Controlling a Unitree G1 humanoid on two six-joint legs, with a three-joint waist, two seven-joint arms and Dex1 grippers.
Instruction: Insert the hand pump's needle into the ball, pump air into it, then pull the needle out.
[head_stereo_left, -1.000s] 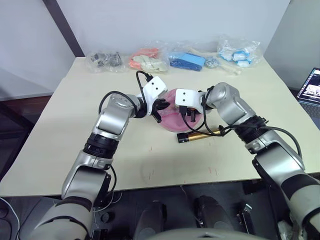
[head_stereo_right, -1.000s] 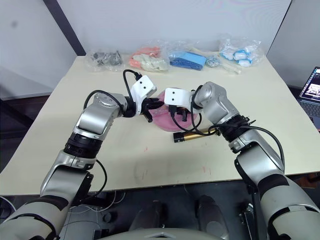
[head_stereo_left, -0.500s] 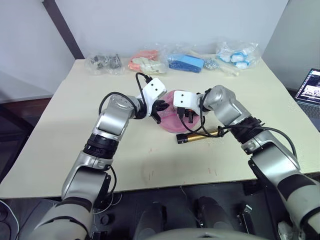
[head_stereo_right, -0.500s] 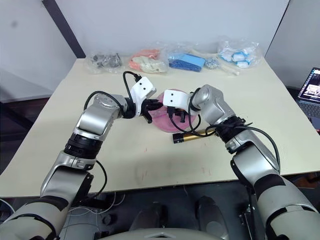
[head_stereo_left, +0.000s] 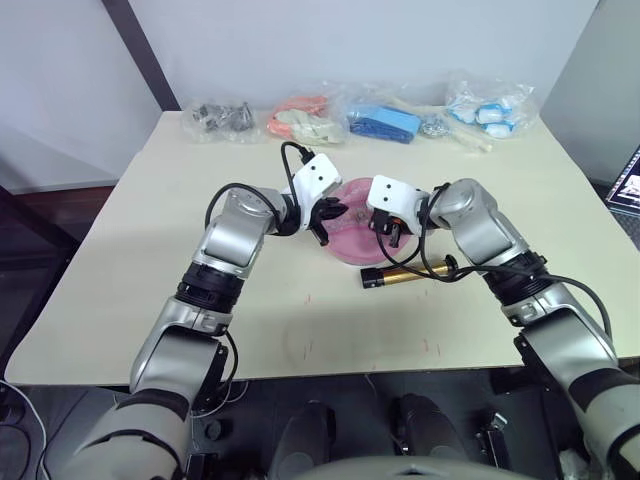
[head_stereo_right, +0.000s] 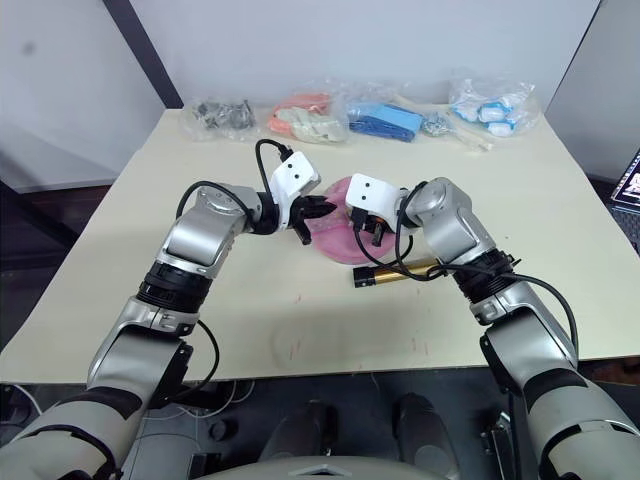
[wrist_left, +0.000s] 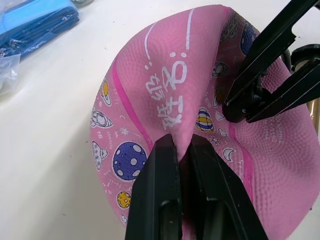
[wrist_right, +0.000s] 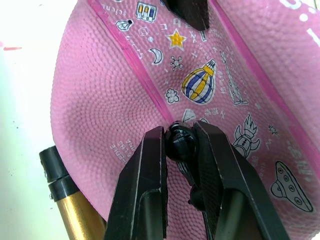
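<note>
Right wrist view: the right gripper (wrist_right: 179, 145) is closed on the small black fitting of the needle (wrist_right: 181, 141), pressed against the dented pink skin of the ball (wrist_right: 100, 115); whether the pin has entered the valve I cannot tell, since the fitting hides it. In the left wrist view the left gripper (wrist_left: 183, 150) pinches a raised fold of the ball between its fingers, steadying it. From the left eye view the ball (head_stereo_left: 352, 240) lies near the table's (head_stereo_left: 120, 290) middle, and the hand pump (head_stereo_left: 400, 274) lies flat just beside it at about five o'clock, touching or nearly so. To seat the needle well, I judge it should be pushed straight along its own axis — any sideways lean would only dimple the saggy rubber further — while the left grip keeps the skin taut. The thin hose (head_stereo_left: 425, 262) loops close by the right wrist and could snag. Plastic bags (head_stereo_left: 378, 120) of small items line the far edge at twelve o'clock, well apart, and pose no obstruction.
</note>
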